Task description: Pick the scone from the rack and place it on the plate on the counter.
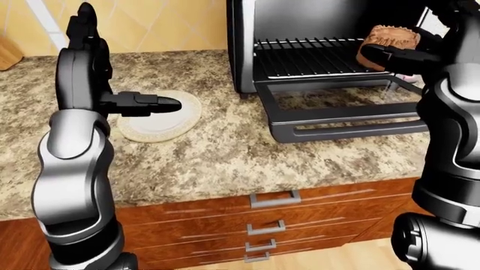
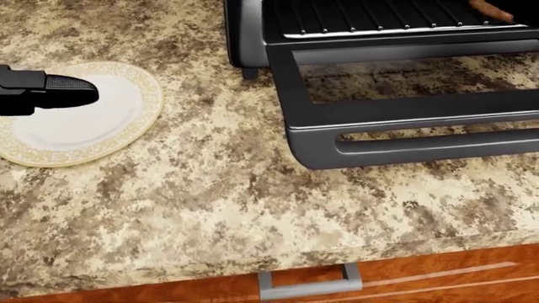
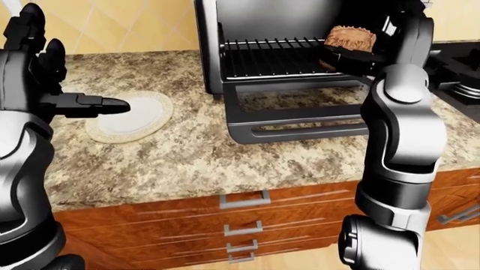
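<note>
The brown scone [image 1: 390, 36] is at the right end of the wire rack [image 1: 308, 56] inside the open toaster oven. My right hand [image 1: 384, 52] reaches into the oven, its dark fingers [image 3: 346, 56] closed round the scone's lower part. The head view shows only a sliver of the scone [image 2: 493, 7] at the top right. The white plate with a patterned rim [image 2: 126, 129] lies on the granite counter, left of the oven. My left hand [image 1: 161, 104] hovers over the plate with fingers stretched out and empty.
The oven's door [image 1: 341, 118] hangs open, flat over the counter [image 1: 225, 157]. Wooden drawers with metal handles [image 1: 274, 198] are below the counter edge. A stove [image 3: 457, 73] stands at the right edge of the right-eye view.
</note>
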Tool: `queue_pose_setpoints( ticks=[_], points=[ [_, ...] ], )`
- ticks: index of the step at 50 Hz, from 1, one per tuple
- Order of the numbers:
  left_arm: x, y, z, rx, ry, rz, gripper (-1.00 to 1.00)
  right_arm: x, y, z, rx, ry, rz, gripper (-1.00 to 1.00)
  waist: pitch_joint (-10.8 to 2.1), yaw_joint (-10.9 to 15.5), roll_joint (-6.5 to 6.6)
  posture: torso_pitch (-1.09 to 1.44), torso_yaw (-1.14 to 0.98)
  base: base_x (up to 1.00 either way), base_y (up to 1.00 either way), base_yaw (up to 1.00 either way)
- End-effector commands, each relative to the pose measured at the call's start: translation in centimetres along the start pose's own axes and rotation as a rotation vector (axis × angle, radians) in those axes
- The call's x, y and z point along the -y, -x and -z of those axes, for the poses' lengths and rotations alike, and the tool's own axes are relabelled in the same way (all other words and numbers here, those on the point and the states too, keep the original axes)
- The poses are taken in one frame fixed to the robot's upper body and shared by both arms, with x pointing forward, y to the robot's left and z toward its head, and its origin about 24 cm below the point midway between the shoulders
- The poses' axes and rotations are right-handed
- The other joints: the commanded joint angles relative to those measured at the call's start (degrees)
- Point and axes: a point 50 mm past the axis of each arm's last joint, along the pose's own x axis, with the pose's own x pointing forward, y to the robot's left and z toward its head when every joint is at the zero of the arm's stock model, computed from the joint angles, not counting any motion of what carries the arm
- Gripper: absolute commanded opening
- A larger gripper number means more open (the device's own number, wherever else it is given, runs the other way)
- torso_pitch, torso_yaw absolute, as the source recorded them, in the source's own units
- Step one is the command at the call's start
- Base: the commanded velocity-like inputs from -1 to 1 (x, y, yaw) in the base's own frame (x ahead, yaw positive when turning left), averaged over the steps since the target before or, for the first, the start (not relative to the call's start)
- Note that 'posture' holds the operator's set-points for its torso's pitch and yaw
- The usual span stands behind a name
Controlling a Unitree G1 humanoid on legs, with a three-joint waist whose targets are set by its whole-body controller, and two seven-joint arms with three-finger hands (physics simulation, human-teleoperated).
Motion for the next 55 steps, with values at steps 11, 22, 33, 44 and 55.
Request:
queue_pose_setpoints(
  ticks=[11,22,33,44,55],
  points=[
    [-0.5,-0.1,-2.2,0.094,-0.005,-0.02,1.0,0.4,0.3,-2.1,0.085,-0.012,-0.001,0.05,-1.54,0.03,-0.05,0.0,0.0,0.0,0.0,0.0],
    [-0.6,-0.1,-2.2,0.095,-0.007,-0.024,1.0,0.4,0.6,-2.5,0.094,-0.009,-0.014,-0.51,-1.65,-0.12,0.16,0.0,0.0,0.0,0.0,0.0],
    [-0.8,0.2,-2.1,0.094,-0.005,-0.029,1.0,0.4,0.7,-4.1,0.123,-0.016,-0.009,-1.0,-1.67,-0.31,0.33,0.0,0.0,0.0,0.0,0.0],
    [-0.5,0.1,-2.1,0.099,0.001,-0.013,1.0,-0.2,1.3,-6.8,0.172,-0.03,-0.036,-1.0,-1.39,-0.26,0.46,0.0,0.0,0.0,0.0,0.0],
    [-0.2,0.2,-2.5,0.103,0.052,-0.002,1.0,-3.7,1.4,-9.2,0.217,-0.048,-0.155,-1.0,-1.2,-0.3,0.75,0.0,0.01,0.0,0.0,0.0]
  ],
)
